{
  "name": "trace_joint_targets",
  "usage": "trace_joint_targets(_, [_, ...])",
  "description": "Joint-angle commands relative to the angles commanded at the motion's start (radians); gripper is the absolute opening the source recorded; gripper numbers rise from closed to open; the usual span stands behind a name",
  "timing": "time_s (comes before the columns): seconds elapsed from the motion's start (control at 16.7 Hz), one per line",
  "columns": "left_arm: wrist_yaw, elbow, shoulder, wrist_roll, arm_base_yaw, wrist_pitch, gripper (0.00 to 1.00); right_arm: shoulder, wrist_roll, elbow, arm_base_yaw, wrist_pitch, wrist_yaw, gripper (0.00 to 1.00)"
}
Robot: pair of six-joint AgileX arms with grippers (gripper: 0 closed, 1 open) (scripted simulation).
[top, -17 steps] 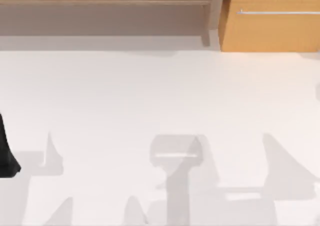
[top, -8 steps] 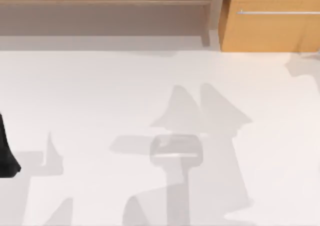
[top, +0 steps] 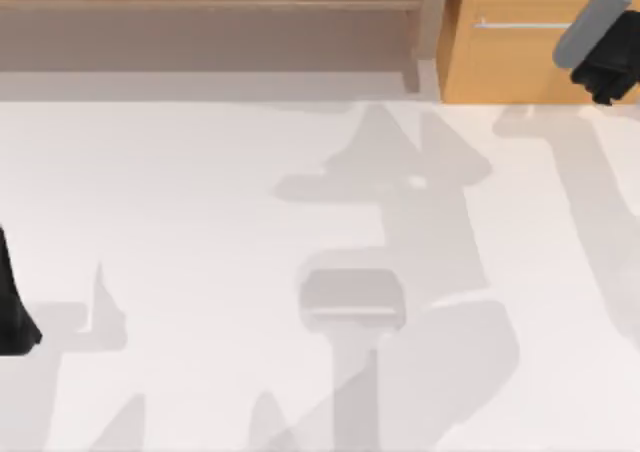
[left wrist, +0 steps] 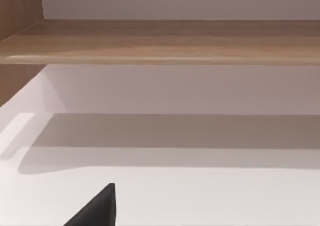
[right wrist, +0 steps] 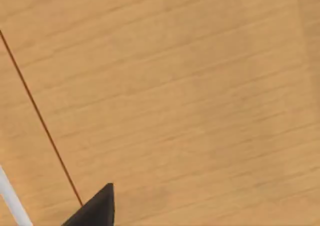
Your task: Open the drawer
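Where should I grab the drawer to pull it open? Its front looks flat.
Grip the silver handle, the thin horizontal bar across the drawer front. Come straight at the front from the table side, fingers above and below the bar. The right pincer is already near it.

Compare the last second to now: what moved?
The right arm came in at the top view's right edge; the right gripper now sits over the drawer front, near the right end of its handle, not gripping it. Drawer, shelf unit and the parked left gripper at the left edge are unchanged.
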Motion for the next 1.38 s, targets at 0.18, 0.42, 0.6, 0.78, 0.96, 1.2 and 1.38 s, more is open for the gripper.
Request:
trace_joint_targets(0.18, [0.000,0.000,0.000,0.000,0.000,0.000,1.00,0.159,-0.195,0.023,0.047,0.107,0.071,1.00])
trace_joint_targets(0.42, [0.000,0.000,0.000,0.000,0.000,0.000,1.00,0.268,-0.306,0.037,0.068,0.182,0.115,1.00])
trace_joint_targets(0.6, [0.000,0.000,0.000,0.000,0.000,0.000,1.00,0.272,-0.310,0.037,0.069,0.185,0.117,1.00])
trace_joint_targets(0.78, [0.000,0.000,0.000,0.000,0.000,0.000,1.00,0.271,-0.308,0.036,0.064,0.181,0.115,1.00])
trace_joint_targets(0.96, [0.000,0.000,0.000,0.000,0.000,0.000,1.00,0.293,-0.310,0.085,0.062,0.158,0.110,1.00])
trace_joint_targets(1.2, [0.000,0.000,0.000,0.000,0.000,0.000,1.00,0.323,-0.310,0.153,0.057,0.121,0.105,1.00])
trace_joint_targets(1.38, [0.000,0.000,0.000,0.000,0.000,0.000,1.00,0.324,-0.310,0.154,0.057,0.120,0.105,1.00])
